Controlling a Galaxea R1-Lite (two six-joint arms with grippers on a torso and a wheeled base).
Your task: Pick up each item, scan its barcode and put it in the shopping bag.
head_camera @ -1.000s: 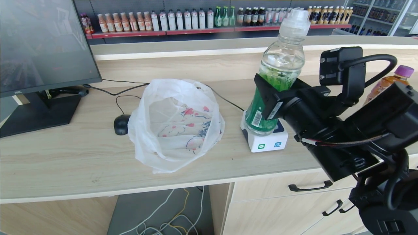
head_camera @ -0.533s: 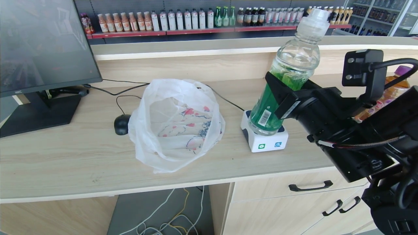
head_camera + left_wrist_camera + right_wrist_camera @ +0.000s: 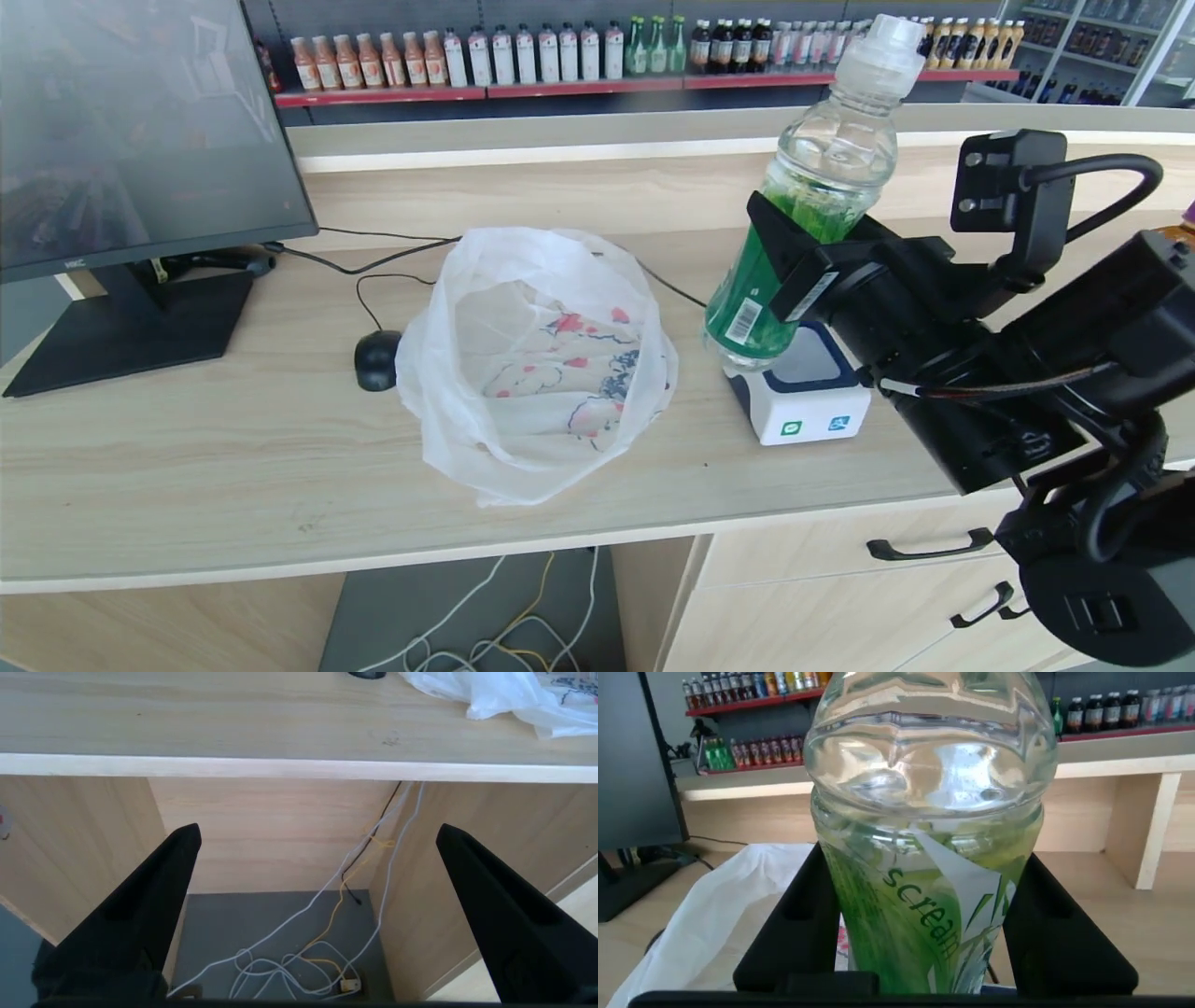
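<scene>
While R gripper grips it, bottle: clear, green label.

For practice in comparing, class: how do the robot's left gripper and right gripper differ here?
The left gripper is open and empty; the right gripper is shut on the bottle. The left gripper points toward the gap under the counter; the right gripper sits above the counter by the scanner. Both have black fingers.
</scene>
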